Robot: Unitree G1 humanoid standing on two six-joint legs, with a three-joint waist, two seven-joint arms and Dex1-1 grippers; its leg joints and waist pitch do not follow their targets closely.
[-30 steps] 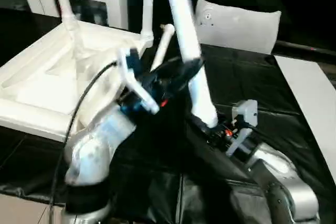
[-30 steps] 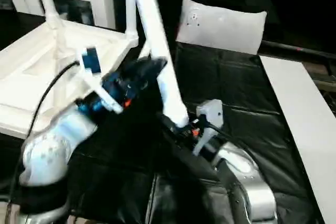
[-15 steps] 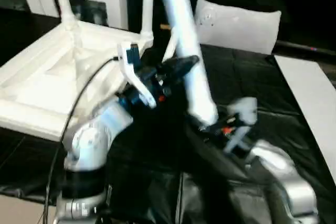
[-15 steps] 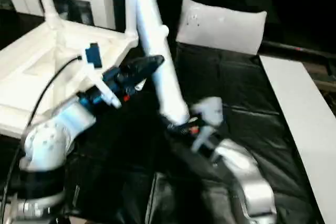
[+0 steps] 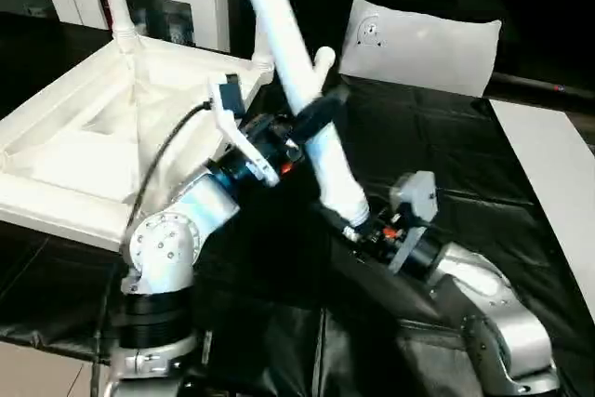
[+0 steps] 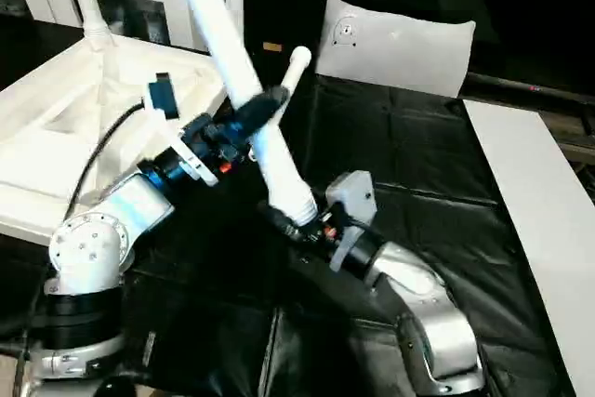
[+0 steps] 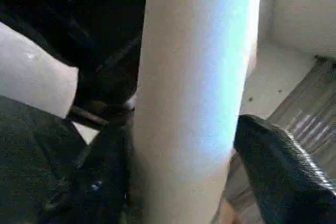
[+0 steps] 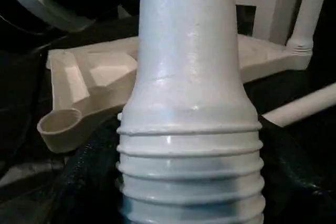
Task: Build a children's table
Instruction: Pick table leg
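black sheeting underlies both claws pinching one white tapered leg, ribbed at its end.

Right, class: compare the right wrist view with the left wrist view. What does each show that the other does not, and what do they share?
Right wrist view: the ribbed screw end of the held leg, the upturned tabletop with an empty round corner socket, a fitted leg standing in a far corner, and a loose leg lying beside it. Left wrist view: the smooth shaft, with the left gripper's black fingers either side. Shared: the same white leg, upright in the middle.
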